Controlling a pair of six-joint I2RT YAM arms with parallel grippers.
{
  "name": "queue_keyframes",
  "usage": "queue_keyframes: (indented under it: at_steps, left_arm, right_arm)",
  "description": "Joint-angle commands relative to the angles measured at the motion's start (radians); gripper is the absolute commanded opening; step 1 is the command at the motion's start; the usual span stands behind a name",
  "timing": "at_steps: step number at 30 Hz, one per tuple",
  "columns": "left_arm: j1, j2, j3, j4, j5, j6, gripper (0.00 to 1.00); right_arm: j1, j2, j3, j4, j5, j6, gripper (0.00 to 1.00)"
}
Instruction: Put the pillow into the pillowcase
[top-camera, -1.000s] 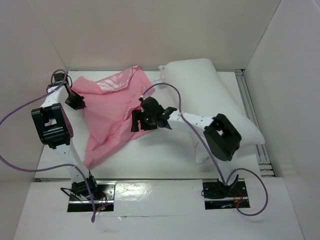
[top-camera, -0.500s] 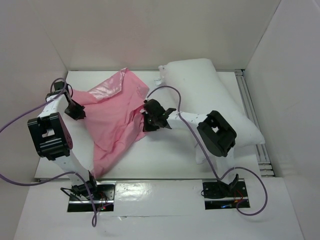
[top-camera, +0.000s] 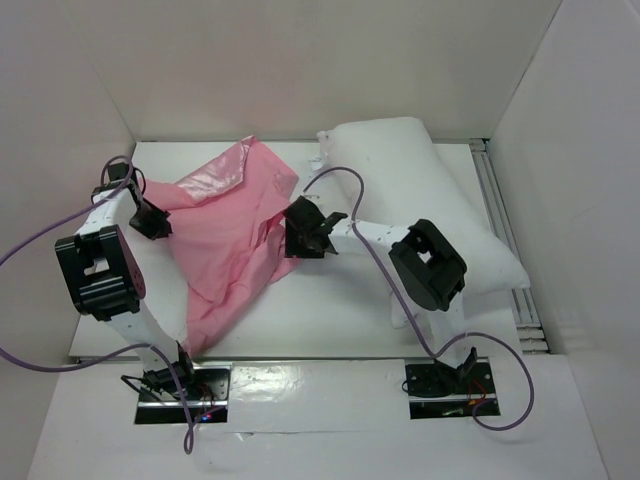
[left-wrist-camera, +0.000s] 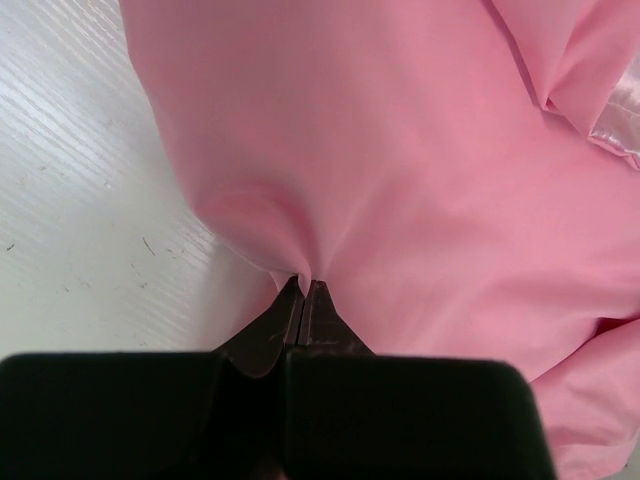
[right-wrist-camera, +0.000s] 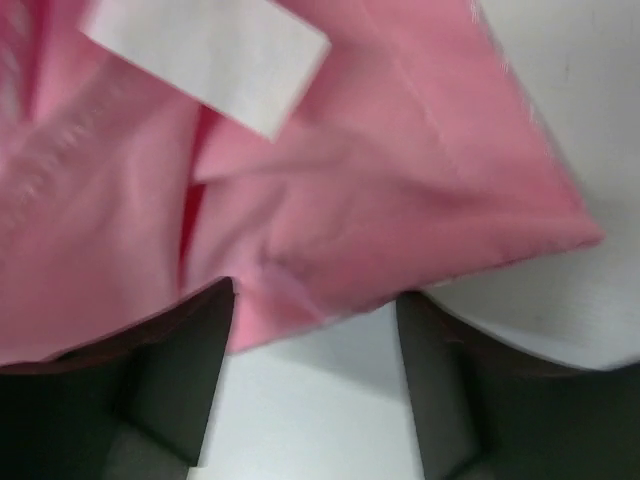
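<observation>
Pillowcase (top-camera: 225, 235), one in count, is lying crumpled on the left half of the table (top-camera: 330, 320). It is pink, is showing a sheen along its far fold, and is narrowing to a point toward the near edge. One pillow (top-camera: 425, 190), white and plump, is lying diagonally on the right half of the table, running from the far middle toward the near right. Its left end is sitting just beside the far right corner of the pillowcase, and it is wholly outside the pink fabric.

Two arms are working, one gripper on each. The left gripper (left-wrist-camera: 303, 300) is holding at the left edge of the pillowcase. Its jaws are pressing fully together and are pinching a small peak of pink fabric at their tips, with folds radiating from that pinch. The right gripper (right-wrist-camera: 315, 310) is hovering at the right edge of the pillowcase, between the fabric and the pillow. Its fingers (right-wrist-camera: 180, 370) are standing wide apart. A hem of the pink fabric is crossing the top of the gap between them, and nothing is being clamped. Bare table is showing through the gap.

One white label (right-wrist-camera: 210, 60) is lying on the pink fabric ahead of the right gripper; whether it is sewn on cannot be told. Two purple cables (top-camera: 345, 172) are looping, one along each arm.
</observation>
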Motion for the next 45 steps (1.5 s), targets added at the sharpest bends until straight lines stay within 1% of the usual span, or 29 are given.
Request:
queue_keyframes:
  at_steps: [1,2,4,7,11,12,14,15,17,21,22,23,24,26,27,28,29,30,32,34,35,36,37,38,39,41,42,43,45]
  left_arm:
    - [0.005,-0.034,0.029,0.004,0.017,-0.001,0.00]
    - [0.005,-0.034,0.029,0.004,0.018,-0.001,0.00]
    - [0.005,-0.034,0.029,0.004,0.018,0.008,0.00]
    - [0.005,-0.034,0.041,-0.009,0.005,0.018,0.00]
    - [0.014,-0.034,0.066,-0.018,-0.007,0.027,0.00]
    - [0.014,-0.034,0.078,-0.018,-0.007,0.027,0.00]
    - [0.023,-0.025,0.078,-0.018,-0.007,0.027,0.00]
    - [0.023,-0.025,0.087,-0.018,-0.007,0.027,0.00]
    - [0.023,-0.025,0.087,-0.029,-0.016,0.027,0.00]
    - [0.023,-0.035,0.087,-0.038,-0.032,0.039,0.01]
    - [0.023,-0.036,0.087,-0.038,-0.032,0.053,0.04]
    - [0.023,-0.049,0.087,-0.038,0.005,0.053,0.09]
    - [0.023,-0.074,0.087,-0.038,0.034,0.074,0.32]
    - [-0.004,-0.112,0.078,-0.038,0.073,0.111,0.62]
    - [-0.021,-0.135,0.058,-0.038,0.073,0.111,0.74]
    - [-0.065,-0.187,0.046,-0.038,0.073,0.134,0.87]
    - [-0.090,-0.213,0.036,-0.051,0.056,0.134,0.93]
    - [-0.115,-0.238,0.027,-0.061,0.000,0.134,0.94]
    - [-0.191,-0.299,0.012,-0.073,-0.033,0.144,0.94]
    - [-0.262,-0.330,-0.019,-0.073,-0.027,0.183,0.88]
    - [-0.353,-0.339,-0.019,-0.073,-0.027,0.235,0.86]
    - [-0.404,-0.339,-0.019,-0.073,-0.027,0.254,0.86]
    - [-0.455,-0.326,-0.019,-0.088,-0.027,0.275,0.89]
    - [-0.545,-0.307,-0.019,-0.099,-0.027,0.303,0.90]
    - [-0.584,-0.257,0.004,-0.114,-0.083,0.303,0.92]
    - [-0.671,-0.203,0.022,-0.151,-0.140,0.303,0.93]
    - [-0.696,-0.177,0.041,-0.162,-0.178,0.303,0.93]
    - [-0.721,-0.133,0.041,-0.173,-0.259,0.286,0.93]
    - [-0.771,-0.097,0.050,-0.182,-0.317,0.286,0.93]
  right_arm:
    - [0.009,0.054,0.060,-0.010,0.091,0.040,0.60]
    - [0.009,0.054,0.060,-0.001,0.105,0.031,0.43]
    - [0.009,0.054,0.060,-0.025,0.160,0.031,0.00]
    - [-0.016,-0.006,0.007,-0.050,0.226,0.010,0.00]
    - [-0.097,-0.122,-0.171,-0.041,0.236,-0.053,0.00]
    - [-0.111,-0.150,-0.187,-0.051,0.236,-0.053,0.00]
    - [-0.120,-0.172,-0.213,-0.062,0.249,-0.090,0.00]
    - [-0.132,-0.181,-0.222,-0.071,0.295,-0.101,0.00]
    - [-0.132,-0.196,-0.231,-0.082,0.324,-0.131,0.00]
    - [-0.142,-0.237,-0.198,-0.105,0.314,-0.184,0.00]
    - [-0.142,-0.250,-0.184,-0.116,0.271,-0.197,0.04]
    - [-0.142,-0.259,-0.169,-0.137,0.250,-0.207,0.19]
    - [-0.111,-0.271,-0.138,-0.137,0.239,-0.216,0.54]
    - [-0.068,-0.319,-0.110,-0.162,0.225,-0.216,0.70]
    - [-0.029,-0.330,-0.077,-0.171,0.225,-0.216,0.75]
    - [-0.010,-0.339,-0.060,-0.171,0.225,-0.216,0.82]
    - [0.005,-0.349,-0.041,-0.189,0.235,-0.199,0.84]
    - [0.018,-0.350,-0.011,-0.211,0.236,-0.188,0.84]
    - [0.039,-0.374,0.002,-0.220,0.236,-0.162,0.85]
    - [0.039,-0.399,0.011,-0.220,0.220,-0.153,0.87]
    - [0.026,-0.424,0.011,-0.229,0.202,-0.153,0.87]
    - [0.015,-0.437,0.011,-0.240,0.202,-0.153,0.87]
    - [-0.008,-0.448,0.022,-0.251,0.202,-0.164,0.87]
    - [-0.022,-0.472,0.032,-0.261,0.202,-0.164,0.88]
    - [-0.037,-0.481,0.032,-0.289,0.202,-0.177,0.89]
    - [-0.088,-0.512,0.057,-0.320,0.213,-0.200,0.92]
    - [-0.105,-0.524,0.068,-0.344,0.235,-0.201,0.93]
    - [-0.140,-0.537,0.068,-0.357,0.236,-0.214,0.95]
    - [-0.180,-0.575,0.068,-0.366,0.245,-0.230,0.95]
